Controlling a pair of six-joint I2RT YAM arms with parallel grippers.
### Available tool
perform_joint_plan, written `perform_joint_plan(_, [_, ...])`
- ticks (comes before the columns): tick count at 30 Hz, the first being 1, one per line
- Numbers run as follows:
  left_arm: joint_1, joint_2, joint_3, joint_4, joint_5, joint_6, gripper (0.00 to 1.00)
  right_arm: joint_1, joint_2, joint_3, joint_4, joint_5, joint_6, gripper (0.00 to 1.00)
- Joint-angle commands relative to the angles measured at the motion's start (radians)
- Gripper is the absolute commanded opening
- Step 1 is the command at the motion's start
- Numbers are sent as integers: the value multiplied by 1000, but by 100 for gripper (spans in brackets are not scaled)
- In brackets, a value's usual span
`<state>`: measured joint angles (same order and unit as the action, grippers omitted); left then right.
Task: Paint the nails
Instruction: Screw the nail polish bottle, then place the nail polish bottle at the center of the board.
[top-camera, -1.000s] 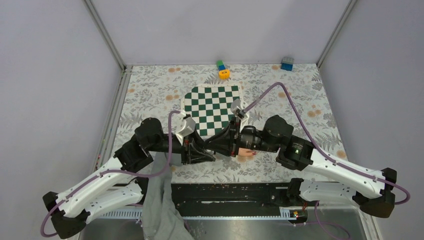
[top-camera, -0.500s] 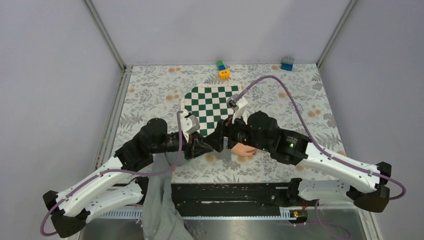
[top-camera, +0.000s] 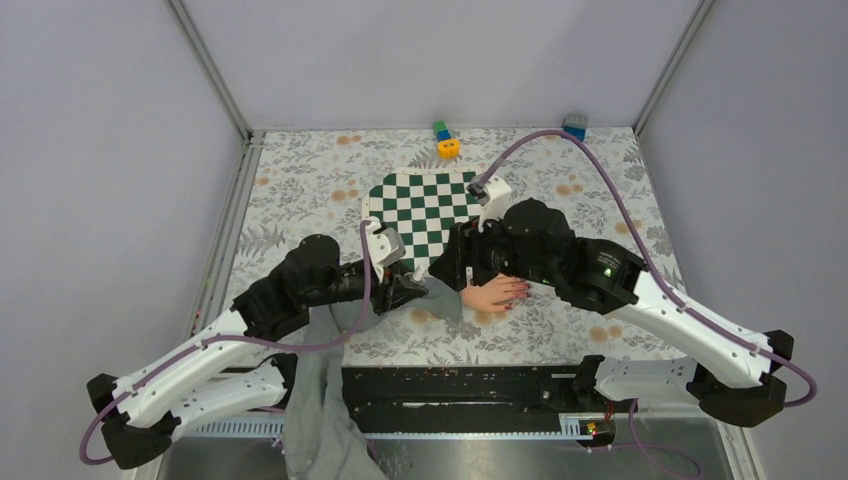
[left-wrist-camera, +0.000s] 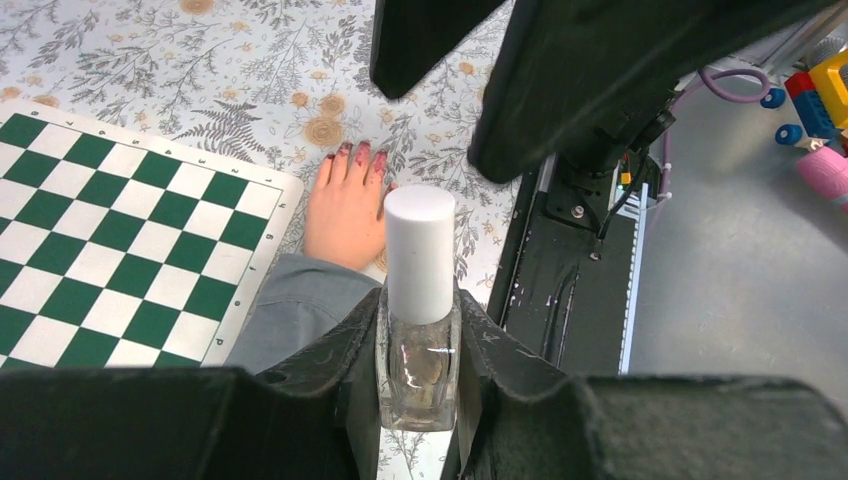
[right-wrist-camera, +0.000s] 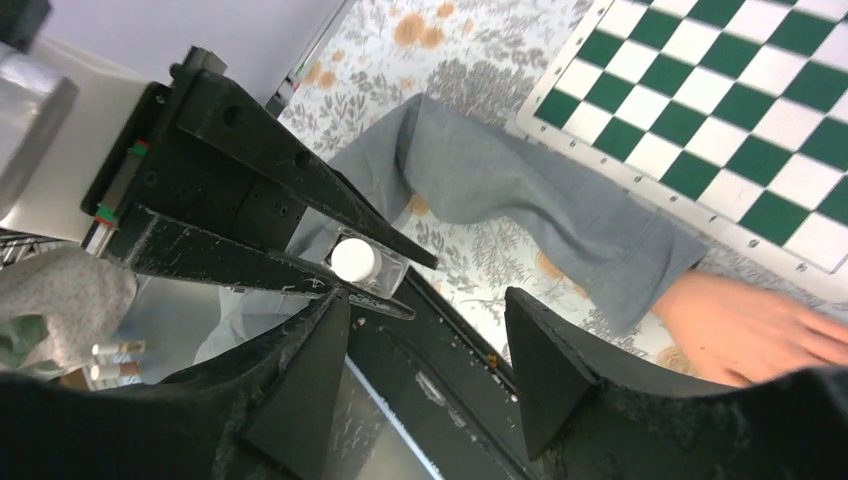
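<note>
Fingernails (left-wrist-camera: 358, 150), tiny, glossy and dark red, tipped a pale pinkish hand (left-wrist-camera: 345, 210) that lay palm down on the floral-printed tablecloth (top-camera: 310, 185). The hand sat just beside the near edge of the green-and-white checkered chessboard mat (top-camera: 425, 210). In the top view its fingers pointed toward the right arm's side. A grey fabric sleeve (right-wrist-camera: 520, 195) covered the wrist and trailed back across the cloth toward the black metal rail (top-camera: 460, 390) at the table's near edge.

The left gripper (left-wrist-camera: 418, 330) was clamped on the body of a small clear glass bottle (left-wrist-camera: 418, 375). The bottle's white cylindrical cap (left-wrist-camera: 420, 250) stood clear of the fingertips. This gripper hung near the sleeve, apart from the hand.

The right gripper (right-wrist-camera: 425, 300) had its jaws spread apart with nothing between them. It was poised over the mat's near edge, close by the wrist. Its own camera looked between the black fingers at the left gripper and the capped bottle.

At the far edge of the cloth stood a yellow plastic ring (top-camera: 449, 148) and a blue toy block (top-camera: 574, 127).
</note>
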<state>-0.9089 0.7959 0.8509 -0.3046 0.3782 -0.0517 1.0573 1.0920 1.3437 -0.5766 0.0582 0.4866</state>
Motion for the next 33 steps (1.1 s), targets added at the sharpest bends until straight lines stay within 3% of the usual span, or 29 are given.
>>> perform_joint_plan(1, [-13,4,50,24,-53,23,0,-5,35,25,11,-105,45,65])
perform_joint_plan(9, [-23,9,56,13,-60,29,0,-5,42,-27,145,-155,124,62])
perform_joint_plan(22, [-32,7,59,4,-90,38,0,-4,120,-9,158,-212,138,39])
perform_joint_plan(24, [-32,10,59,2,-92,38,0,-3,124,-8,154,-212,134,34])
perform_joint_plan(28, [-32,12,59,1,-101,35,0,-3,136,7,118,-194,114,1])
perform_joint_plan(32, [-32,6,60,1,-113,32,0,-3,127,-2,102,-151,100,0])
perform_joint_plan(33, [-32,5,60,1,-118,30,5,-3,118,-7,101,-137,97,0])
